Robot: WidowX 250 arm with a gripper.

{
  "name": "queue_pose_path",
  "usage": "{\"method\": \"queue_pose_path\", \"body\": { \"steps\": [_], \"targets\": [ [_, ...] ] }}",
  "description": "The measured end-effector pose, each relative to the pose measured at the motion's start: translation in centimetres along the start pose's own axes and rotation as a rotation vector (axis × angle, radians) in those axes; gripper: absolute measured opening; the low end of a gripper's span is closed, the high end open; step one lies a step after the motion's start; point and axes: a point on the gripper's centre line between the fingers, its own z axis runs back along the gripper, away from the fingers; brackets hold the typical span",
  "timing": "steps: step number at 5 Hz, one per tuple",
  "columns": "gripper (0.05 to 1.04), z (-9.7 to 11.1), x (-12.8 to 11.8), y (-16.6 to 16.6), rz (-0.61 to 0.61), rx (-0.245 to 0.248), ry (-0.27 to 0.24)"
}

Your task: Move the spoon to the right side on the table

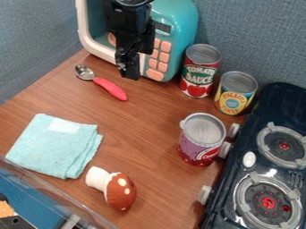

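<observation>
One toy mushroom [121, 192] lying nearest, toward seven o'clock. Farther out, a folded cloth [51, 145] at eight, a dark stove [254, 143] at the right edge by four, and a purple can [202, 139] just beside its knobs. Beyond, at two, a yellow-labelled can [235, 94]; at ten, the spoon [106, 85], flat on the wood, metal bowl toward eleven, pink handle toward four. Then a tomato can [200, 71] at one, and at eleven the gripper [129, 75], hanging in front of the toy microwave [170, 49]. Spread or pressed together: cannot tell; spoon apart from it.

Likely trouble: a bump against the microwave, from coming down without first shifting toward the handle. A slip or twist, from pinching the slim, rounded handle off its middle. A drooping bowl, from gripping too near the handle's end. Worst, probably, a knocked purple can, from carrying too low toward three, or a spoon propped on the stove's edge, from releasing too far over.
</observation>
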Motion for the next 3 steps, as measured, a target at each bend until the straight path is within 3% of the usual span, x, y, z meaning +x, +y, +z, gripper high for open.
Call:
{"method": "queue_pose_path", "body": {
  "steps": [1,2,3],
  "targets": [
    [0.999,-0.9,-0.1,0.3,-0.002,0.027,0.004],
    [0.999,-2.6,2.0,0.4,0.019,0.066,0.032],
    [0.999,-4.6,3.8,0.1,0.000,0.095,0.020]
  ]
}}
